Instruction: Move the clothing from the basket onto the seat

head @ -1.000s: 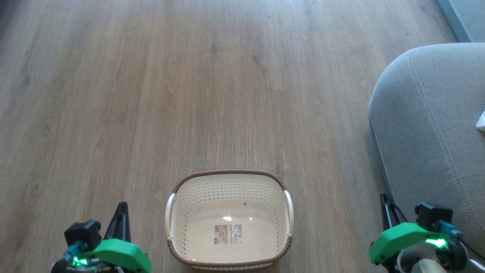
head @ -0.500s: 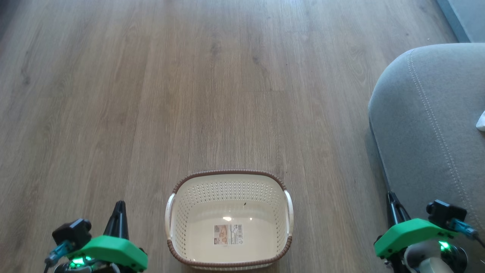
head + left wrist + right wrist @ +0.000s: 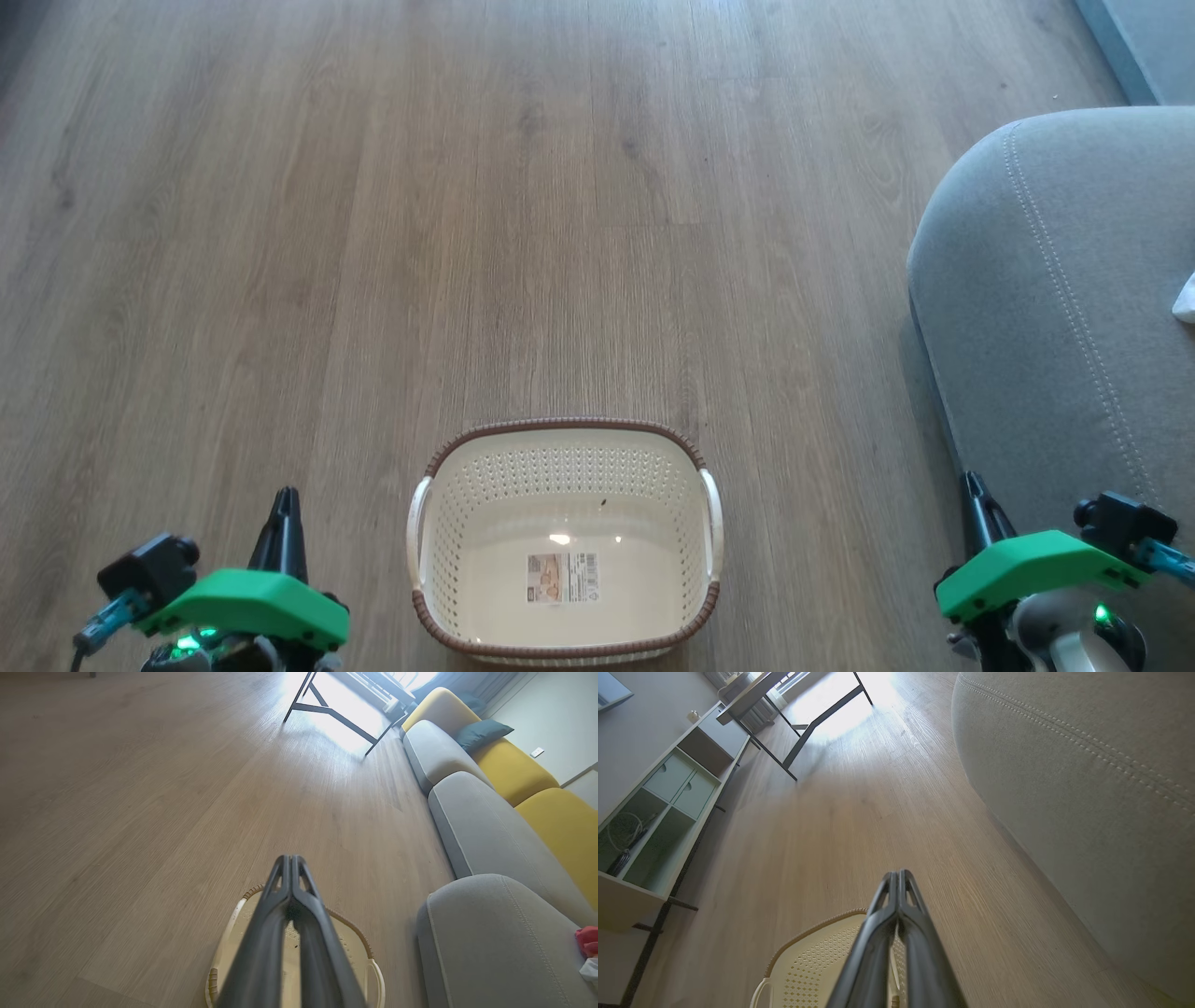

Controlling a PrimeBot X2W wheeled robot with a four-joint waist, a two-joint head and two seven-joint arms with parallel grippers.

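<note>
While both arms hang low over the wooden floor [image 3: 485,233], the basket [image 3: 560,424] sits on the boards between them, close in front of the robot. Its pale bottom lies in plain sight, with a label sticker [image 3: 562,576] stuck flat near the middle. The left gripper [image 3: 284,500] is off to the basket's left, its two dark fingers pressed together into one point and gripping nothing. The right gripper [image 3: 975,485] is off to the basket's right, just beside the front edge of the seat [image 3: 1055,308], pinched closed the same way and likewise carrying nothing. From the left wrist, the closed left gripper points out over the basket's rim. The clothing [image 3: 587,941] lies up on the grey seat, well apart from the basket. A bunch of red fabric with a bit of white under it peeks in at the picture's right edge, and the rest is cut off. Further along the room stand a dark-legged table [image 3: 327,711] and the sofa's yellow backs [image 3: 514,772] with a teal cushion [image 3: 481,732].
</note>
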